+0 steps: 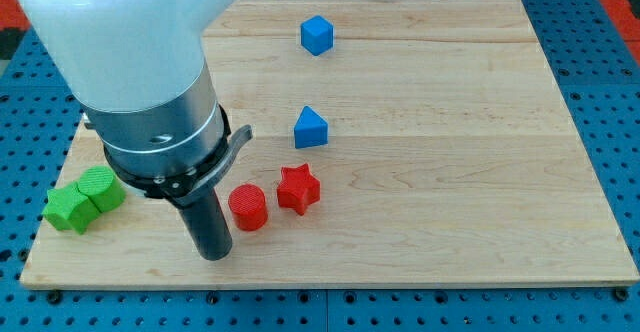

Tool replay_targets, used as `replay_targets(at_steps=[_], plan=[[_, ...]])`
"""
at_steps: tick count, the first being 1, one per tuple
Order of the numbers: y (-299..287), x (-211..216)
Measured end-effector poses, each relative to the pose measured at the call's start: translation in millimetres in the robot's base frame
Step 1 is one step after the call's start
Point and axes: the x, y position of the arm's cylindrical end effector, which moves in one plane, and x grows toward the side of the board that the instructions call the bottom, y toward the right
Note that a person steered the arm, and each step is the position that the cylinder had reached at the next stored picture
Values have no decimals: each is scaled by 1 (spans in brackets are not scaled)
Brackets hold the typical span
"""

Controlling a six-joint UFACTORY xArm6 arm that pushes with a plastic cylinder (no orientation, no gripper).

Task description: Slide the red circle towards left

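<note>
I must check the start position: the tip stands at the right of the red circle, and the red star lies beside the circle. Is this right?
Not quite: in the camera view, my tip stands at the view's left of the red circle, not the right. The red star does lie beside the circle.

Six blocks sit on one wooden board (pixel 450 172). Two are red: one red circle (pixel 247 207) and one red star (pixel 298 188). Two are blue: one blue cube (pixel 317 35) at the far side and one blue triangle (pixel 310 128) nearer. Two are green, a green block (pixel 68 209) and another green block (pixel 101 187), touching at the left.
</note>
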Motion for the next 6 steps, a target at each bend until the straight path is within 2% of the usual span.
replay_targets(at_steps=[1, 2, 4, 5, 6], plan=[[65, 4], [60, -20], [-15, -31], [-30, -30], [-40, 19]])
